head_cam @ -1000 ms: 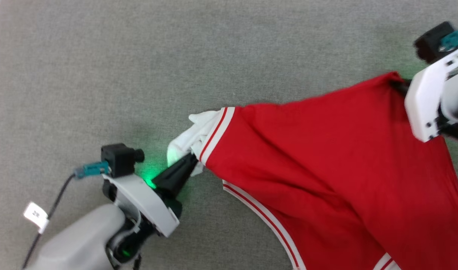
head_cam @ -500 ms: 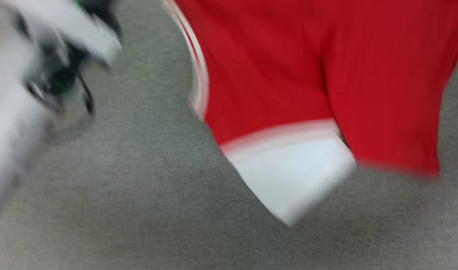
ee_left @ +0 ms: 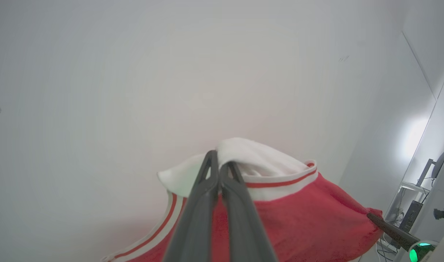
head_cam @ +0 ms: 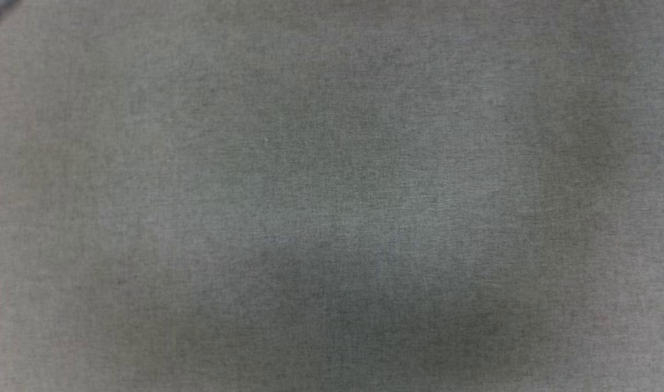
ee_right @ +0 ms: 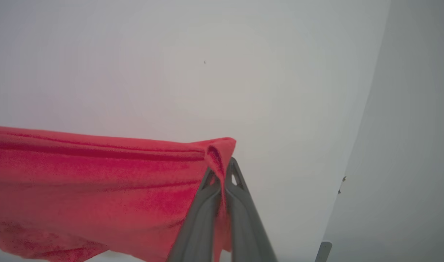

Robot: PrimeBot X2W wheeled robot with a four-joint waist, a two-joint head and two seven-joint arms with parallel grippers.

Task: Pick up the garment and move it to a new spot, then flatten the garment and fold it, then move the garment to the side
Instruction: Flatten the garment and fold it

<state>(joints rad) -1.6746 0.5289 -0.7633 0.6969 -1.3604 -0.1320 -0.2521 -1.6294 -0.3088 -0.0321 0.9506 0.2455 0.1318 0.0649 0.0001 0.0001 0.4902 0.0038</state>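
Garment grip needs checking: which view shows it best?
Left wrist view: garment with stripes, white lining, left pincer shut on it. Right wrist view: a plain red corner in the right pincer. Head view faces grey surface.

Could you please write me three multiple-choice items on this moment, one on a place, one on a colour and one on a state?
1. Where does the left gripper pinch the garment?
A. at its white lining
B. at a plain red corner
C. at mid-panel

2. What colour is the stripe along the garment's white hem band?
A. blue
B. red
C. black

3. How does the right gripper stand?
A. wide open
B. shut on nothing
C. shut on the garment

Key: 1 A, white cloth sits at its closed tips, just above the band. 2 B, a red line runs along the white band. 3 C, a red corner is bunched between its closed tips.
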